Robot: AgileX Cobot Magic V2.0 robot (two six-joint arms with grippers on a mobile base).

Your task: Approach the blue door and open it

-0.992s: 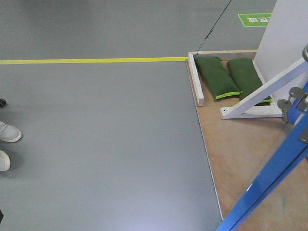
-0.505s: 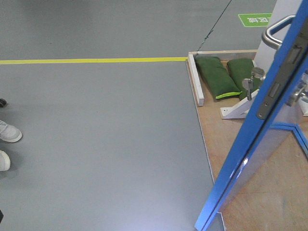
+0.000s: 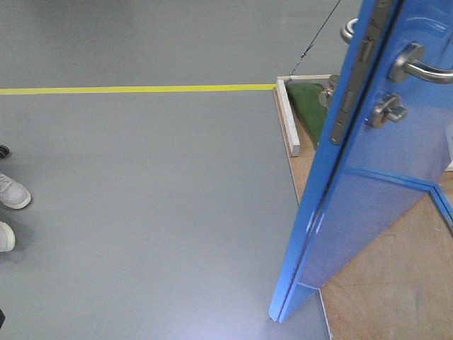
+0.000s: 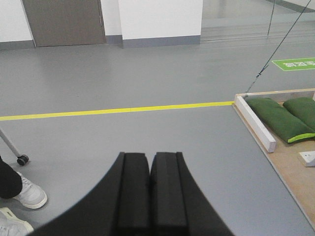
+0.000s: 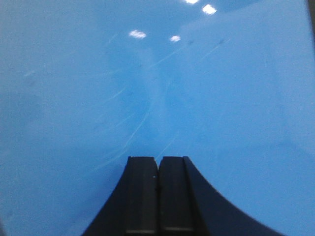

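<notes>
The blue door (image 3: 368,205) fills the right of the front view, its glossy face turned toward me. Its steel lever handle (image 3: 417,67), thumb-turn lock (image 3: 388,111) and edge latch plate (image 3: 352,92) show near the top. The door's face (image 5: 147,83) fills the whole right wrist view. My right gripper (image 5: 158,160) is shut and empty, pointing at that face from close up; contact cannot be told. My left gripper (image 4: 149,156) is shut and empty, over the grey floor, left of the door stand. No gripper shows in the front view.
The door stands on a plywood base (image 3: 396,283) with a white wooden rail (image 4: 254,123) and green sandbags (image 4: 275,119). A yellow floor line (image 3: 134,89) crosses the grey floor. A person's white shoes (image 3: 10,193) and a caster wheel (image 4: 22,160) are at the left.
The blue door has swung steadily leftward across the front view, from a thin edge at the right to a broad face covering the sandbags and white braces. The shoes barely moved.
</notes>
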